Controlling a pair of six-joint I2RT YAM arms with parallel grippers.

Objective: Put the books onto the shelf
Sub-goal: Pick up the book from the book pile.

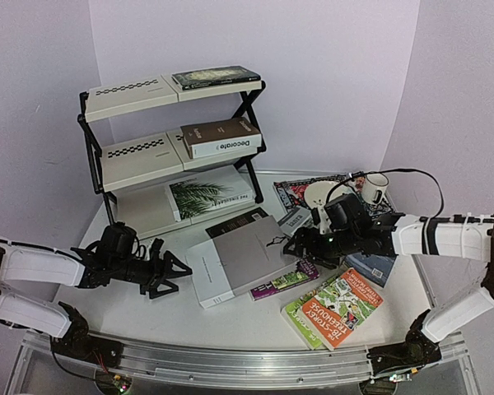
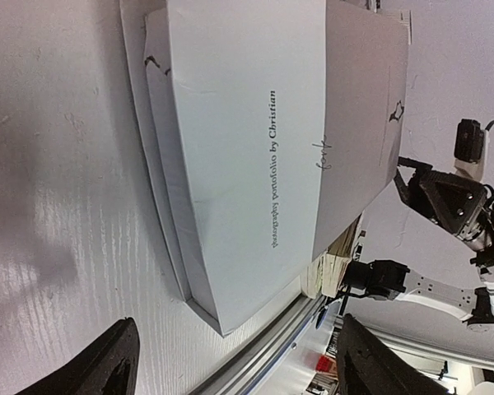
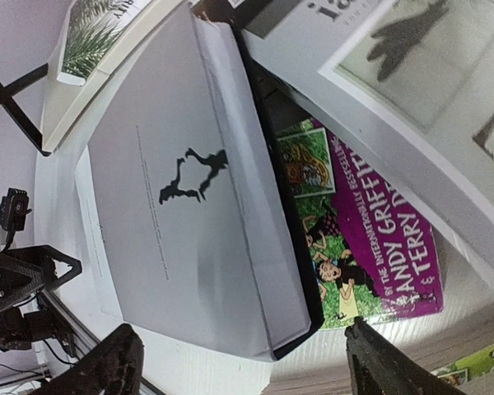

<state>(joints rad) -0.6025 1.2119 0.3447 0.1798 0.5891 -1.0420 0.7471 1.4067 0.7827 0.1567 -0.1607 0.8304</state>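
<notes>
Both my left pincer [image 1: 179,276] and right pincer [image 1: 296,248] gape apart, flanking the large plain grey book [image 1: 239,262]; next I'd squeeze it between them and lift toward the black-framed cream shelf [image 1: 132,92].

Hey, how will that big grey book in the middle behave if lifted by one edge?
The big grey book looks thick and hardbound, so probably stiff and heavy, likely tipping from an edge grip. Its smooth cover may slip. Pushing it could drag the black book underneath.
</notes>
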